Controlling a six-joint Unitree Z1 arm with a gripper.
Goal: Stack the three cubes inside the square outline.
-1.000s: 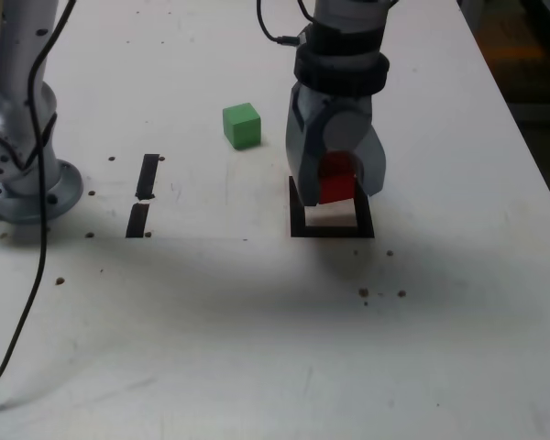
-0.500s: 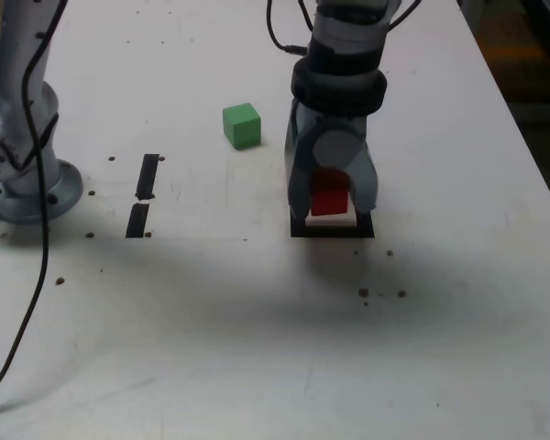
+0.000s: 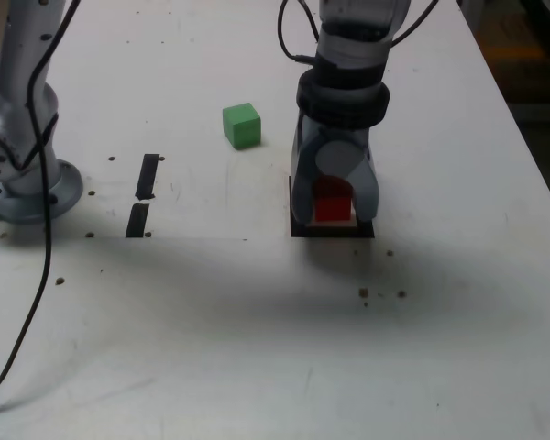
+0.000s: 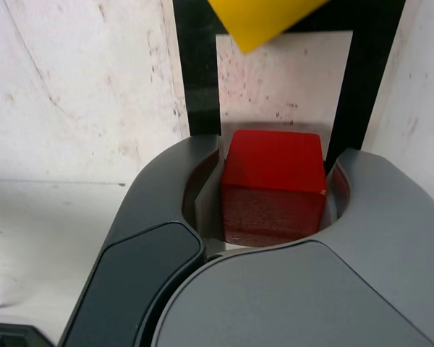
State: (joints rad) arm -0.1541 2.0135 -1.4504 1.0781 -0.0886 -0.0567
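My gripper (image 3: 333, 207) (image 4: 273, 173) is shut on the red cube (image 3: 333, 200) (image 4: 273, 184) and holds it low inside the square outline (image 3: 331, 230) (image 4: 199, 72). I cannot tell whether the cube touches the table. The wrist view shows the outline's white centre beyond the red cube. It also shows a yellow cube (image 4: 264, 22) at the outline's far edge, cut off by the frame. In the exterior view the gripper hides the yellow cube. The green cube (image 3: 241, 125) sits on the white table, behind the outline and toward the exterior view's left.
Two short black tape strips (image 3: 148, 174) (image 3: 137, 220) lie at the exterior view's left. Further left stands the arm's grey base (image 3: 23, 179), and a black cable (image 3: 38, 275) trails from it toward the front. The table's right edge (image 3: 532, 156) runs close by.
The gripper has come down with the red cube, from tilted above the outline's back edge to upright and low inside it. The green cube has not moved.
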